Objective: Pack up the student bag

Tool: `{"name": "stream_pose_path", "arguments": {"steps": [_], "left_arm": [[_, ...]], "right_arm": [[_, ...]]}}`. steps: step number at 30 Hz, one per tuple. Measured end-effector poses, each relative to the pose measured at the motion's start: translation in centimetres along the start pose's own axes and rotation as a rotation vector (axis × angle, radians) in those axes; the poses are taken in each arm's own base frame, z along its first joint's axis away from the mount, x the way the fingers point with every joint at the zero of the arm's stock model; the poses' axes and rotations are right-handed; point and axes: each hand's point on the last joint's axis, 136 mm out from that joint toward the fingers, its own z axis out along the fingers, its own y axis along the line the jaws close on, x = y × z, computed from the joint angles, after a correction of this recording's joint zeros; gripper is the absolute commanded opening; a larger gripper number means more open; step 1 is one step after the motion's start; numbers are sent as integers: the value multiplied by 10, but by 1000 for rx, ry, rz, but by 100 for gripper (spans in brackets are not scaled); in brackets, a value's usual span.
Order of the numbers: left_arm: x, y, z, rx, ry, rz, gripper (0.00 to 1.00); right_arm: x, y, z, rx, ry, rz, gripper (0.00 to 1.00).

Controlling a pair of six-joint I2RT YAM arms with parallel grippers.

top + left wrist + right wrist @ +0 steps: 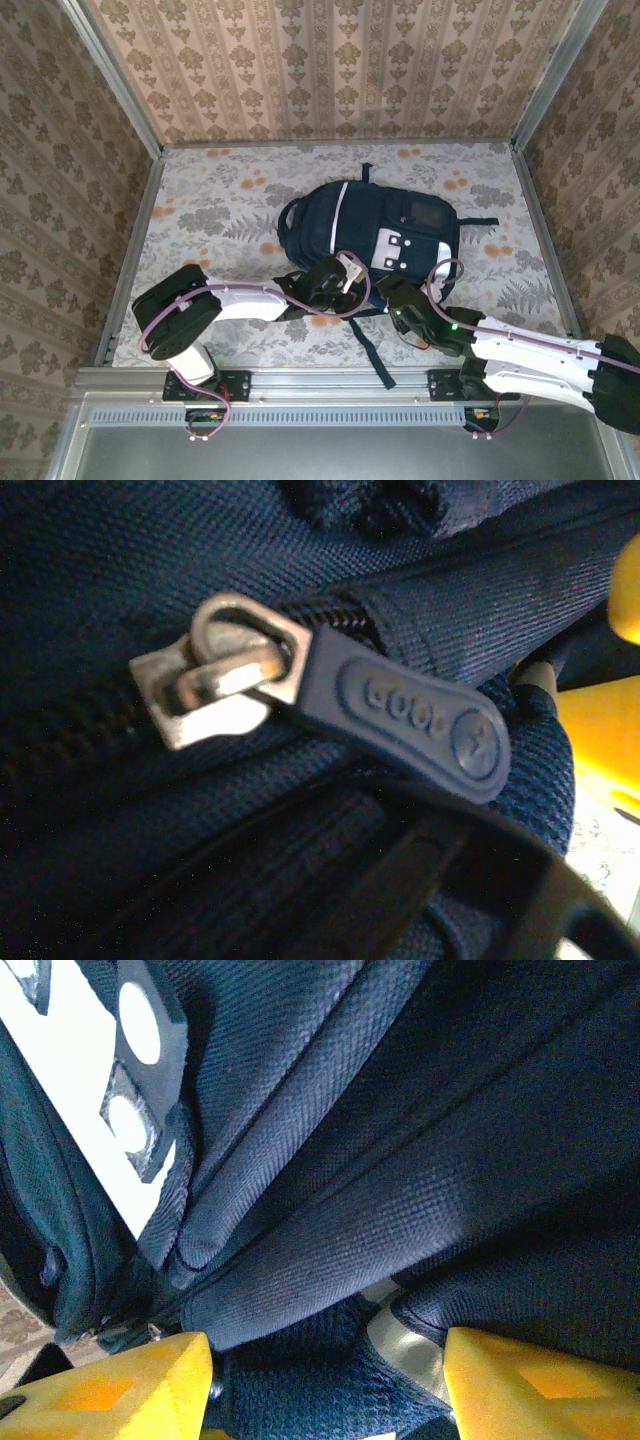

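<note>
Navy student bag (315, 228) lies flat on the table (215, 200), white-striped, grey patch upward.

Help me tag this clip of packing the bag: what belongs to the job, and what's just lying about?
Job: student bag, zip pull, left pincer, right pincer.
Just there: floral table cover, wallpapered walls.

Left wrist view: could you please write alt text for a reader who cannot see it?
Extreme close-up of a silver zipper slider with a navy rubber pull tab lying on the navy fabric of the student bag, black zipper teeth running left. Blurred yellow parts show at the right edge.
</note>
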Motion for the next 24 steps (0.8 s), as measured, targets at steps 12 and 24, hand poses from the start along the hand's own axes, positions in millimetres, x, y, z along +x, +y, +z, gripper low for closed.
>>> {"name": "stream_pose_path", "arguments": {"steps": [12, 24], "left_arm": [[-19, 5, -2, -10, -10, -23, 0], [-72, 34, 19, 10, -40, -93, 0]], "right_arm": [[3, 20, -15, -94, 36, 38, 63], [-33, 22, -13, -117, -59, 85, 63]]}}
